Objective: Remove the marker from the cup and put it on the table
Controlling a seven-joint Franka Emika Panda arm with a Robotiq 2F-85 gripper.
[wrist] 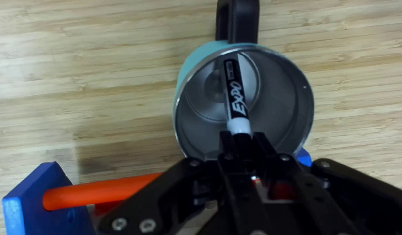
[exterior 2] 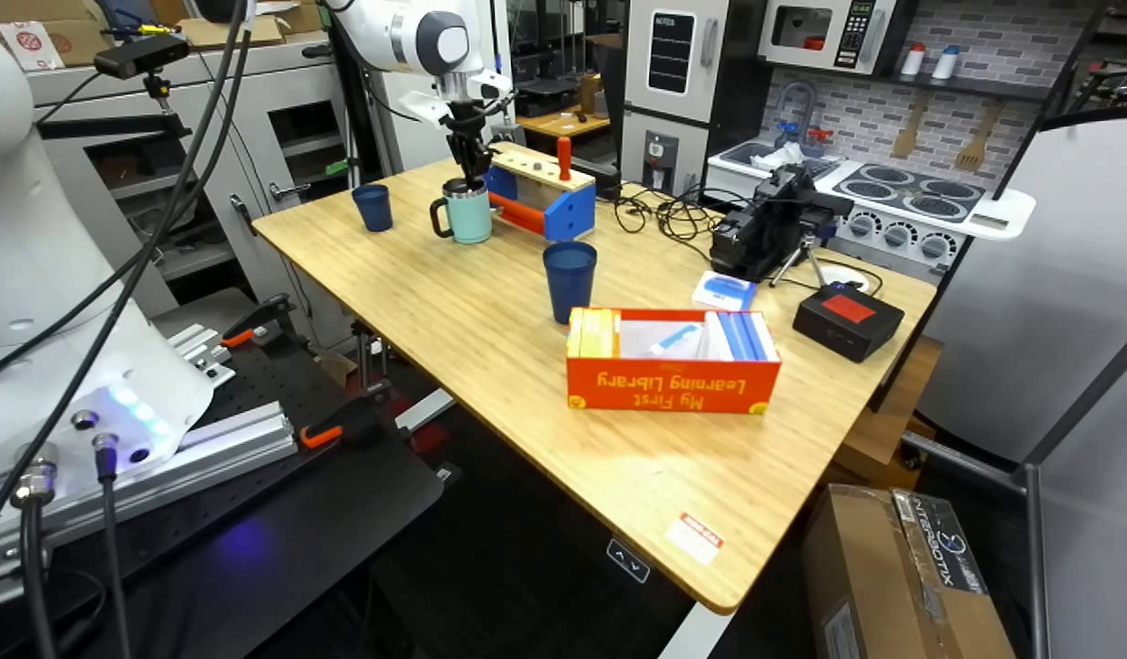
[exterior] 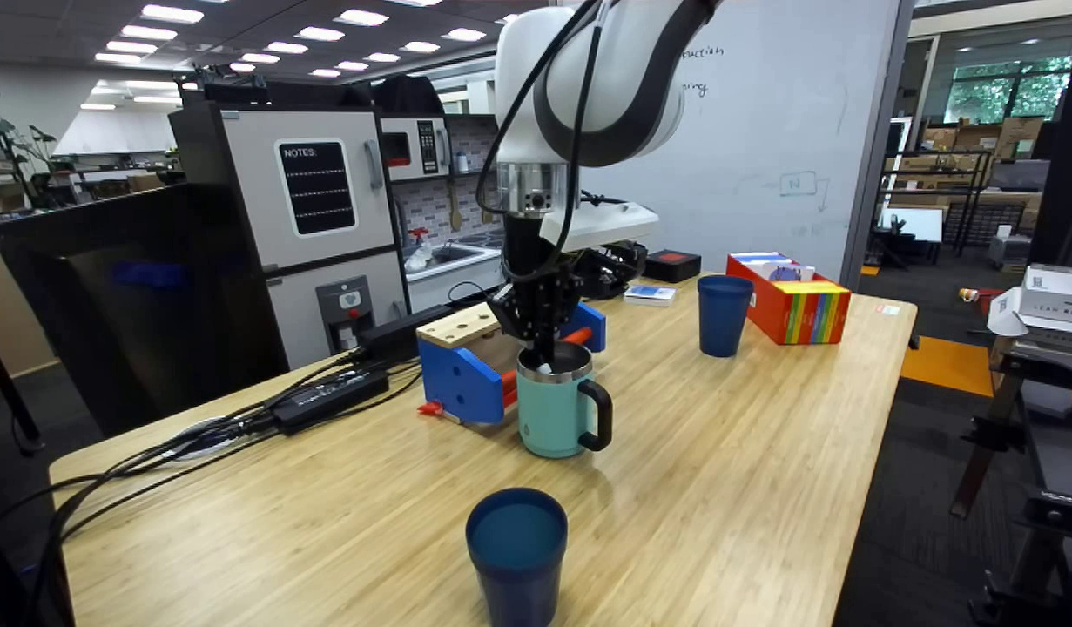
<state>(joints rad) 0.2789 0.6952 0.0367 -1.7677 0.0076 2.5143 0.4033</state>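
Observation:
The teal mug (exterior: 549,420) stands upright on the light-wood table (exterior: 675,488). It also shows in an exterior view (exterior 2: 470,218) and in the wrist view (wrist: 195,62), its black handle at the top there. The black marker (wrist: 235,91) with a white band leans inside the mug, its capped end toward the gripper. My gripper (wrist: 243,138) has its fingers on both sides of the black cap and looks shut on it, at the mug's rim. In both exterior views the gripper (exterior: 544,350) (exterior 2: 471,178) points down at the mug's mouth. The marker is mostly hidden there.
A blue and red toy toolbox (exterior: 470,387) stands close beside the mug, under the gripper in the wrist view (wrist: 34,202). Dark blue cups stand in front (exterior: 516,557) and farther back (exterior: 724,315). A red box of books (exterior 2: 673,384) and cables (exterior: 318,396) lie on the table.

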